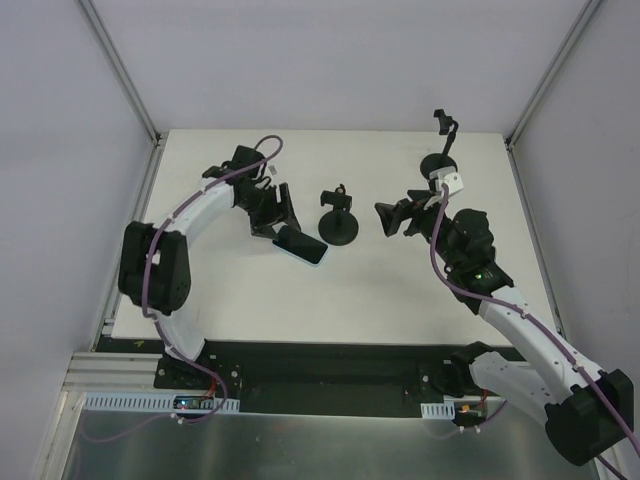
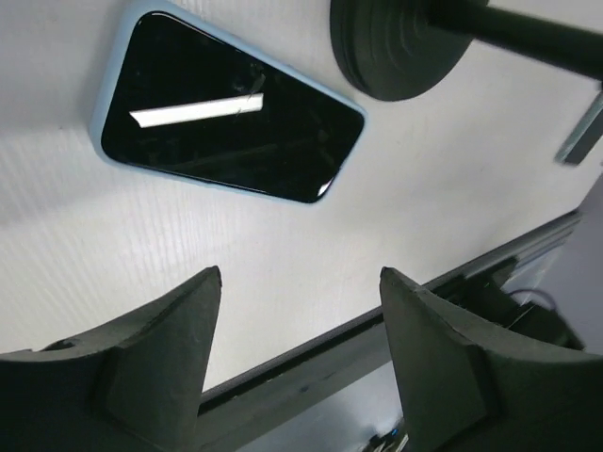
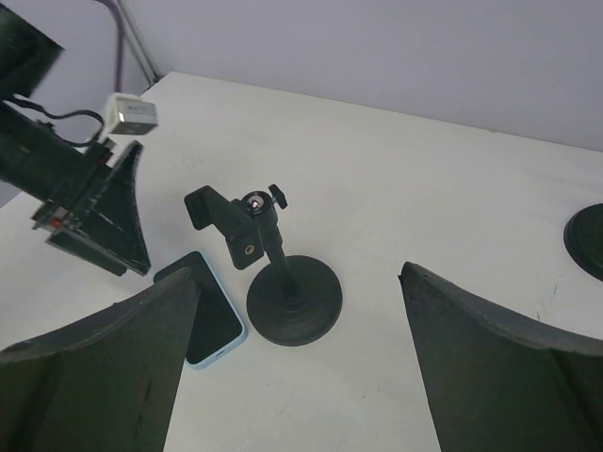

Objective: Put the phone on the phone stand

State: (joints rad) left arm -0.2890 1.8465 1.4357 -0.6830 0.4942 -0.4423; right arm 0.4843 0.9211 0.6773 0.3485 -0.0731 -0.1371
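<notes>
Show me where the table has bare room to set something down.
Widest bare patch: the near strip of the table, between the phone, the phone stand and the arm bases. Also bare: the far strip behind that stand, up to the second stand. Crowded: the middle row, left gripper, phone, stand, right gripper.

We find the phone partly behind the right gripper — the left wrist view crops the phone stand.
</notes>
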